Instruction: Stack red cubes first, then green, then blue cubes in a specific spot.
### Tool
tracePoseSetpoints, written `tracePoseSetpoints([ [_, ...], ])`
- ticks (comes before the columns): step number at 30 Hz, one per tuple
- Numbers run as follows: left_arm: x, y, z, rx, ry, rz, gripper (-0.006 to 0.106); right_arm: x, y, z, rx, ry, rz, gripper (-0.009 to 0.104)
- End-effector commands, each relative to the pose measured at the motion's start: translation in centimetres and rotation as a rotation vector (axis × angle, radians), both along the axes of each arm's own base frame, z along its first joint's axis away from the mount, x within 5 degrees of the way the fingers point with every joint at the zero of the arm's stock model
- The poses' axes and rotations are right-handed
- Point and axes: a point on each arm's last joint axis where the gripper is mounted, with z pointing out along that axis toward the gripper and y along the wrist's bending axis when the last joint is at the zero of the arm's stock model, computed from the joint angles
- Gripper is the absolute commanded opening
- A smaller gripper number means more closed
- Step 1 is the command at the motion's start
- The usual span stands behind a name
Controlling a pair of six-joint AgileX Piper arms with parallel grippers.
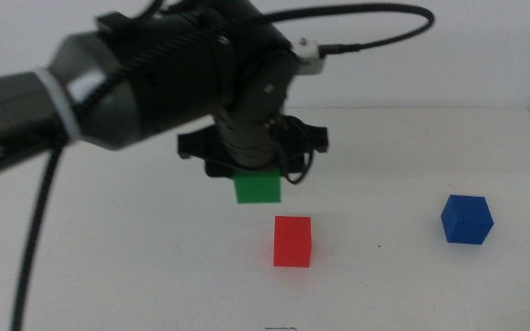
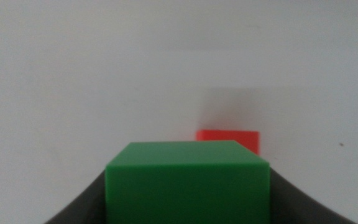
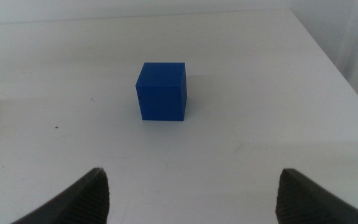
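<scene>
My left gripper [image 1: 257,182] hangs above the table centre, shut on the green cube [image 1: 257,188], which fills the space between the dark jaws in the left wrist view [image 2: 188,183]. The red cube [image 1: 293,241] stands on the white table just ahead and to the right of the held cube, also seen as a red cube [image 2: 229,139] beyond it. Off to the right rests the blue cube [image 1: 467,220]. In the right wrist view the blue cube [image 3: 161,91] lies well ahead of my right gripper [image 3: 191,199], whose jaws stand wide apart and empty.
The white table [image 1: 136,267] ends at a right edge [image 3: 347,81] not far beyond the blue cube. The left arm's dark body and cable [image 1: 155,74] reach in from the left over the table's back half.
</scene>
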Motion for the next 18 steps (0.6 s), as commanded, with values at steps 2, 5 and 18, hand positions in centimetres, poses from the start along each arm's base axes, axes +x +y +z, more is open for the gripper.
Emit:
tracePoseSetpoints([
  [2,-0.4,-1.2,1.9,-0.079,-0.062,0.0,0.002,0.0,0.0,0.8,-0.03,-0.07,0.003,0.094],
  [5,-0.2,-2.2,1.3,-0.08,-0.053,-0.012,0.002,0.0,0.0,0.8,-0.03,-0.07,0.003,0.094],
  [18,1.7,-4.7,-2.6,-0.054,-0.016,-0.043,0.002,0.0,0.0,0.8,-0.03,-0.07,0.003,0.094],
])
